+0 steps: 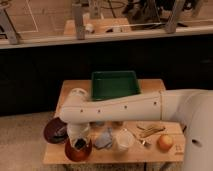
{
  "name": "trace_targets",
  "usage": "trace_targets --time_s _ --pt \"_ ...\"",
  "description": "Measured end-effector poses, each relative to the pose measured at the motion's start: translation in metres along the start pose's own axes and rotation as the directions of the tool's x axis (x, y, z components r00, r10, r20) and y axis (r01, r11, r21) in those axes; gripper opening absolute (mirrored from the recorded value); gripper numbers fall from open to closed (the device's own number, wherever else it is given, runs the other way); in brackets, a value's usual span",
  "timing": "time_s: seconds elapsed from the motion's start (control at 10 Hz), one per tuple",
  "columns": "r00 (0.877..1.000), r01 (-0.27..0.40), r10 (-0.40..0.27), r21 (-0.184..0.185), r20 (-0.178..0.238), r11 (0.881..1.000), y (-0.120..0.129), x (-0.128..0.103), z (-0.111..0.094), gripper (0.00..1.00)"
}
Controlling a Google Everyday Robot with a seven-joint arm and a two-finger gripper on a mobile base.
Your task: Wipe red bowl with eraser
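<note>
The red bowl [77, 150] sits at the front left corner of the wooden table [70, 89]. My white arm reaches in from the right, bends near the table's left side and points down. My gripper [79, 141] hangs straight down above the bowl. A dark part of my wrist shows in front of the bowl, with the gripper shut on the eraser. The wrist hides the fingers and the bowl's far rim.
A darker maroon dish [54, 131] lies just left of and behind the bowl. A blue-grey sponge [104, 139] and a white cup [122, 140] stand to the bowl's right. A green tray [115, 84] is at the back, metal utensils [150, 131] and an orange fruit [165, 143] at the right.
</note>
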Motion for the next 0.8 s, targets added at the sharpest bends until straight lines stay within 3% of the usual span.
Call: trace_targets --time_s 0.4,0.8 --pt "0.998 0.055 -0.055 0.015 0.009 0.998 -0.012 -0.032 -0.003 0.15" --pt "0.999 0.032 -0.032 -0.001 0.018 0.999 0.01 -0.051 -0.002 0.15"
